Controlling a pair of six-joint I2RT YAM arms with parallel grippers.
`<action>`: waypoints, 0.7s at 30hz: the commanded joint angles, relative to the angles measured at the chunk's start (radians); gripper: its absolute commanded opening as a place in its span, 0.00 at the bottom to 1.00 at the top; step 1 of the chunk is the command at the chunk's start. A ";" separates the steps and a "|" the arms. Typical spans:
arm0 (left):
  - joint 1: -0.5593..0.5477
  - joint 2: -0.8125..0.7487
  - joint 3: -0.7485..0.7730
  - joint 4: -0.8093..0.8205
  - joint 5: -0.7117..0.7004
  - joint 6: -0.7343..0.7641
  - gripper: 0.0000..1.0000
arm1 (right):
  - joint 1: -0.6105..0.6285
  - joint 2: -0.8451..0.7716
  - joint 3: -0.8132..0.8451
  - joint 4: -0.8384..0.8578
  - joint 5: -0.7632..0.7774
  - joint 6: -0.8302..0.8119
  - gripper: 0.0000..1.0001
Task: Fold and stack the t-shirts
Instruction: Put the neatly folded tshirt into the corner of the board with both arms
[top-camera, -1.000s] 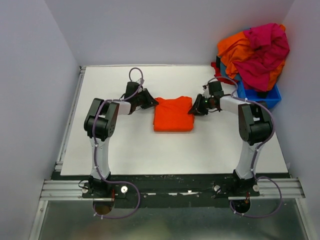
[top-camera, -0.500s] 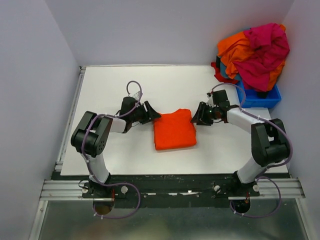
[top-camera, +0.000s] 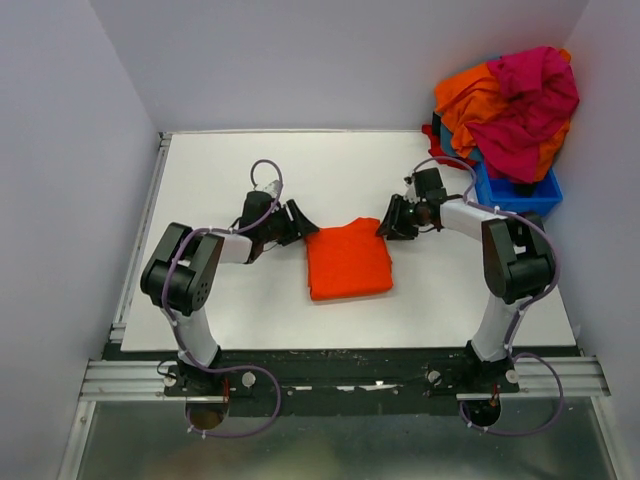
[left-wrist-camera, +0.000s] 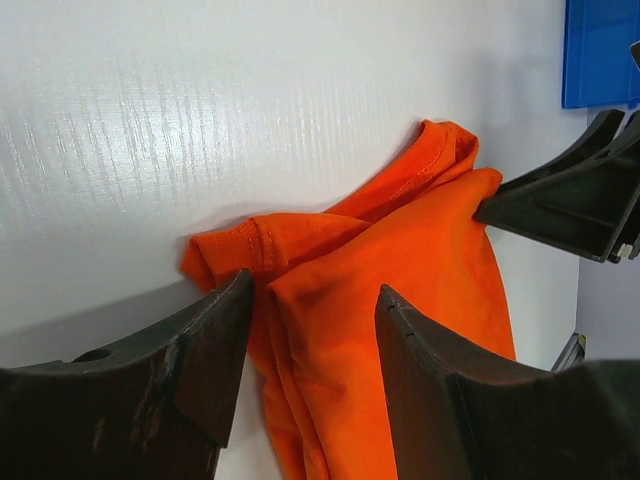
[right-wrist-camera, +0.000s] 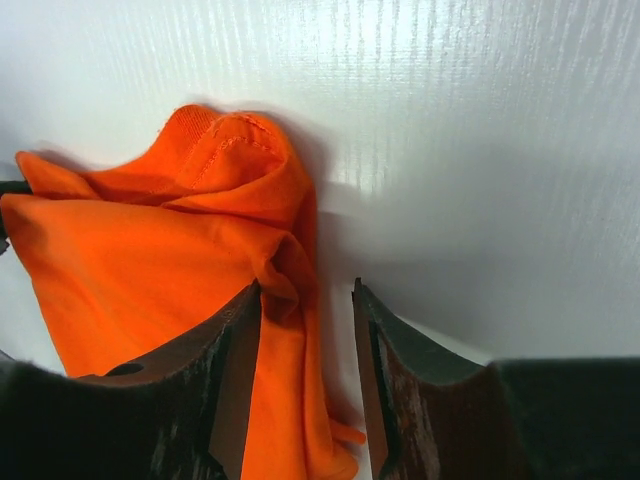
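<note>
A folded orange t-shirt (top-camera: 348, 260) lies on the white table (top-camera: 230, 290) between the two arms. My left gripper (top-camera: 300, 226) is at its far left corner. In the left wrist view the jaws (left-wrist-camera: 315, 300) stand open, with the shirt's folded edge (left-wrist-camera: 400, 270) lying between them. My right gripper (top-camera: 388, 226) is at the far right corner. In the right wrist view it (right-wrist-camera: 305, 300) is open, and the shirt's bunched edge (right-wrist-camera: 150, 250) lies against the left finger. The right gripper's fingers (left-wrist-camera: 570, 200) also show in the left wrist view.
A blue bin (top-camera: 522, 192) stands at the back right of the table, heaped with crumpled orange and magenta shirts (top-camera: 510, 100). Its corner shows in the left wrist view (left-wrist-camera: 600, 50). White walls close in the table on the left, back and right.
The orange shirt has slid toward the near edge and lies slightly skewed. Both grippers came along with it at its far corners. The right arm's elbow has since drawn back in.
</note>
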 joint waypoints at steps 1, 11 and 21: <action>-0.002 -0.061 -0.031 -0.005 -0.052 0.042 0.65 | 0.015 0.036 0.038 -0.006 -0.021 -0.015 0.48; -0.002 -0.072 -0.091 0.058 -0.046 0.039 0.67 | 0.015 0.070 0.059 -0.007 -0.006 0.006 0.16; -0.028 -0.015 -0.039 0.020 -0.081 0.043 0.40 | 0.015 0.045 0.053 -0.015 0.011 -0.011 0.04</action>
